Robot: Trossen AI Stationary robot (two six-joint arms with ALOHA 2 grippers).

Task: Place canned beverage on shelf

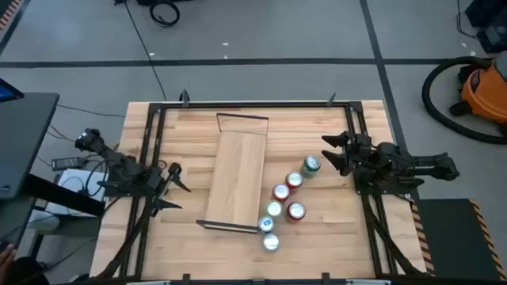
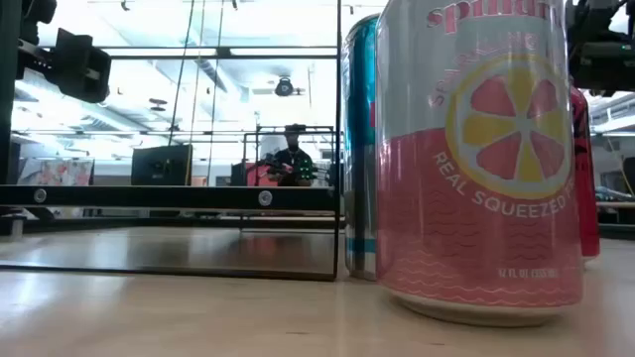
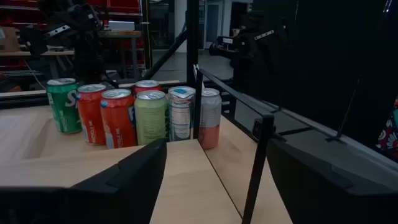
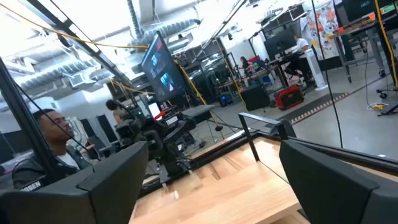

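Note:
The shelf (image 1: 238, 170), a long light-wood plank with thin black wire frames at both short ends, lies on the tabletop. Several cans stand upright on the table in a loose line along its right side, from a green can (image 1: 311, 165) at the far end to a pale can (image 1: 270, 242) at the near end. The left wrist view shows them as a row (image 3: 151, 117). My left gripper (image 1: 174, 187) hovers open to the left of the shelf, pointing at it. My right gripper (image 1: 333, 153) is open just right of the green can, touching nothing.
A black metal frame (image 1: 150, 150) runs around the tabletop. In the low view a pink can (image 2: 476, 159) fills the foreground, with a blue can (image 2: 359, 149) and the shelf's wire end (image 2: 338, 139) behind it. A person (image 4: 43, 140) sits beyond the table.

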